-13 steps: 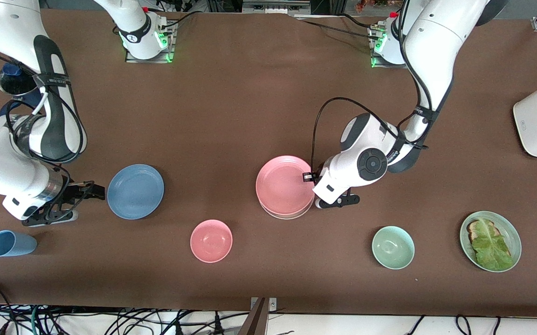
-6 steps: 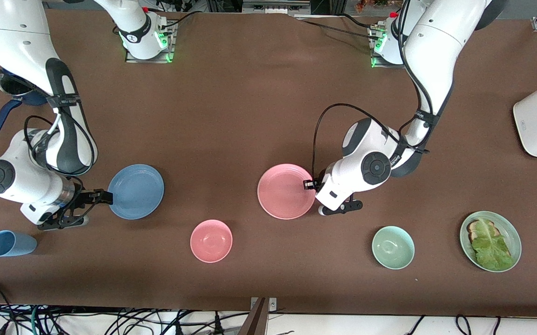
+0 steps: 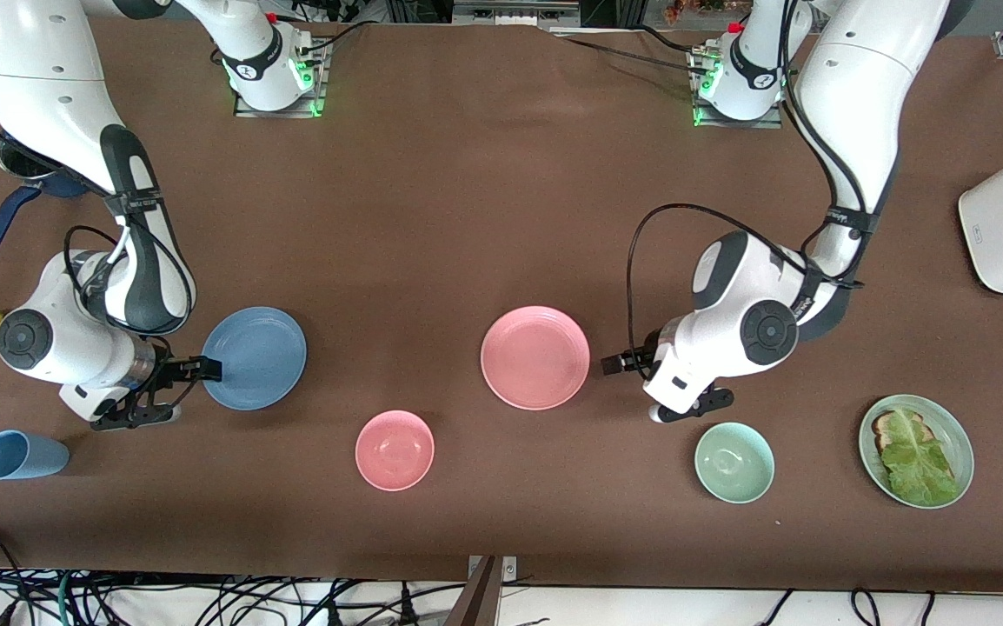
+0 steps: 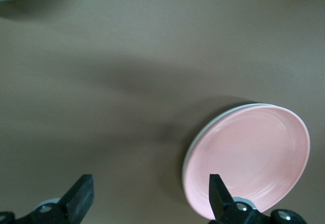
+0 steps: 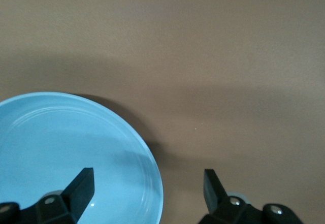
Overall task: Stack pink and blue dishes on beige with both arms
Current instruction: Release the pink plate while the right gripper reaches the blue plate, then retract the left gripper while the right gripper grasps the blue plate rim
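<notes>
The pink plate (image 3: 535, 356) sits at the frame's centre, stacked on the beige plate (image 4: 195, 140), which shows only as a pale rim under it in the left wrist view. The left gripper (image 3: 616, 364), jaws apart and empty, hangs just beside that stack. The blue plate (image 3: 254, 357) lies on the table (image 3: 467, 191) at left of centre, with the right gripper (image 3: 202, 370), jaws apart, at its rim. The risk lies in this grasp: one finger (image 5: 81, 186) appears over the plate, the other off it, so closing may only nip the thin rim. A shallow hold could tilt or drop the plate, or shove it toward the pink bowl (image 3: 395, 449).
</notes>
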Available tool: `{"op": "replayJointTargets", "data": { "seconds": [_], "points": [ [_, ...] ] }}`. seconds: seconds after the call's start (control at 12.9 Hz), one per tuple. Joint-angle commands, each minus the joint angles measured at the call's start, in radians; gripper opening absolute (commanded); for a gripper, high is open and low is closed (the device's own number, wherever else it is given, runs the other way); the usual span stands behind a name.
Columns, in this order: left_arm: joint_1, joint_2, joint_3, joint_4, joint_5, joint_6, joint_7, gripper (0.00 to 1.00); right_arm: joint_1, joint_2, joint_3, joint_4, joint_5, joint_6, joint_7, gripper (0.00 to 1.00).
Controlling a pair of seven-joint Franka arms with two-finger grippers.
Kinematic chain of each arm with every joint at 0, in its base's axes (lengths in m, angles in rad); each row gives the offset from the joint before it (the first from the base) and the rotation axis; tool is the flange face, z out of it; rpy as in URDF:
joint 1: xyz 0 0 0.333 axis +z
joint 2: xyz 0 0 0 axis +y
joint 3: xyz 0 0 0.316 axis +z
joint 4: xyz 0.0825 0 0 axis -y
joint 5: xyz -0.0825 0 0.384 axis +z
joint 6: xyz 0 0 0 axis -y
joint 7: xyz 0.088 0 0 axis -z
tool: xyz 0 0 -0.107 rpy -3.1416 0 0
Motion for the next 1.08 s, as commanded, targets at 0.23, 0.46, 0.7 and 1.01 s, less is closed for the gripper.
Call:
{"op": "replayJointTargets", "data": {
  "seconds": [0.23, 0.46, 0.7, 1.01],
  "points": [
    [0.175, -0.082, -0.002, -0.015, 0.023, -0.202, 0.266, 1.00, -0.013, -0.001, 0.005, -0.061, 0.021, 0.038, -0.028, 0.91],
    [0.247, -0.107, -0.002, -0.015, 0.070, -0.259, 0.346, 1.00, -0.013, -0.003, 0.005, -0.069, 0.023, 0.038, -0.026, 0.81],
    [0.304, -0.151, -0.002, -0.014, 0.093, -0.313, 0.399, 1.00, -0.013, -0.003, 0.005, -0.069, 0.021, 0.035, -0.028, 0.65],
    [0.295, -0.326, 0.061, -0.140, 0.114, -0.334, 0.403, 1.00, -0.013, -0.003, 0.005, -0.069, 0.021, 0.032, -0.028, 0.43]
  ]
}}
